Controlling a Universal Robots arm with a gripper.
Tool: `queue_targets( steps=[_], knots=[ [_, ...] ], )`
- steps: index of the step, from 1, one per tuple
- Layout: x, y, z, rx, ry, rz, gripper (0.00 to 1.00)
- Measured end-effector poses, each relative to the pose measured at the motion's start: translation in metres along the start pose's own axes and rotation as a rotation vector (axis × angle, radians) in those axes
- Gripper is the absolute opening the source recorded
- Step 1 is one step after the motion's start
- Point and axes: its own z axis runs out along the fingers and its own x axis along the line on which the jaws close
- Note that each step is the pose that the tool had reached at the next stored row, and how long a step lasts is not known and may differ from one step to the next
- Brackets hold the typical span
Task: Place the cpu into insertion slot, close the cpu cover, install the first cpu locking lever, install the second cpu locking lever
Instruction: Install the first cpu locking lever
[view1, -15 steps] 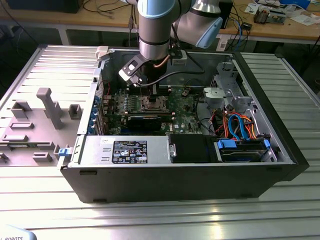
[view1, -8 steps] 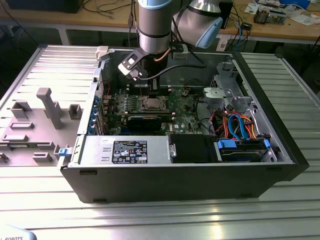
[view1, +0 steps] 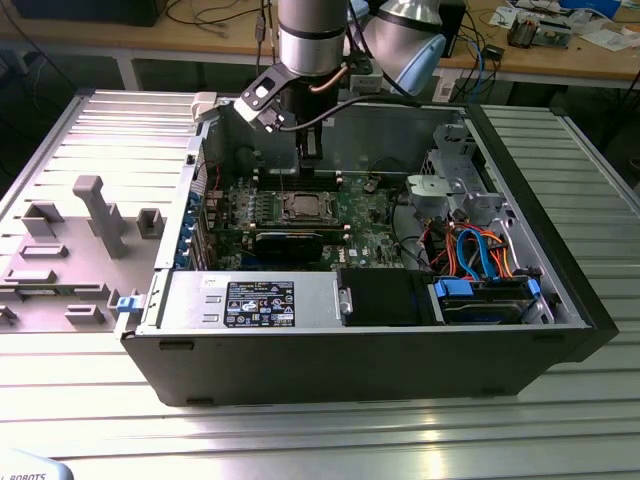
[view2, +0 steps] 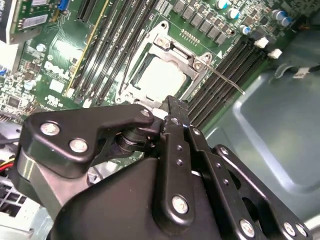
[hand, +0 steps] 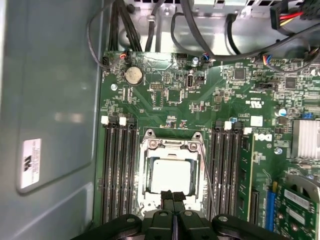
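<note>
Gripper (view1: 313, 156) on my arm hangs inside the open computer case (view1: 350, 365), at twelve o'clock of the insertion slot (view1: 288, 200) in the exterior view. Its fingers are pressed together with nothing between them. In the first wrist view the fingertips (hand: 167, 200) hover just over one edge of the socket, and I cannot tell whether they touch it.

The cpu (hand: 171, 177) lies flat in the slot on the green motherboard (hand: 165, 95), its pale metal top showing through the window of the cpu cover (hand: 172, 146). That silver frame looks folded down over the chip, so I take the first two steps as done.

The black card (view1: 288, 243) sits at six o'clock of the socket in the exterior view, and the blue and orange cables (view1: 470, 255) at three o'clock.

Two thin wire levers flank the socket between the banks of memory slots (hand: 117, 175). In the second wrist view one lever (view2: 227, 82) angles out across the slots with its end free. The other lever (view2: 126, 70) runs along the opposite side and also looks unhooked.

I judge the first locking lever to be the step in hand. Seating it would call for the closed tips to bear down on the wire near its free end and tuck it sideways under its catch. The push must stay clear of the memory slots, and the frame must stay flat on the chip
</note>
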Motion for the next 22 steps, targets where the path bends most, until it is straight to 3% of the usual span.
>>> queue_targets(
  steps=[7, 11, 22],
  knots=[
    [0.0000, 0.0000, -0.0001, 0.0000, 0.0002, -0.001, 0.11],
    [0.0000, 0.0000, -0.0001, 0.0011, 0.0006, -0.027, 0.11],
    [0.0000, 0.0000, -0.0001, 0.0089, 0.0039, -0.203, 0.11]
  ],
)
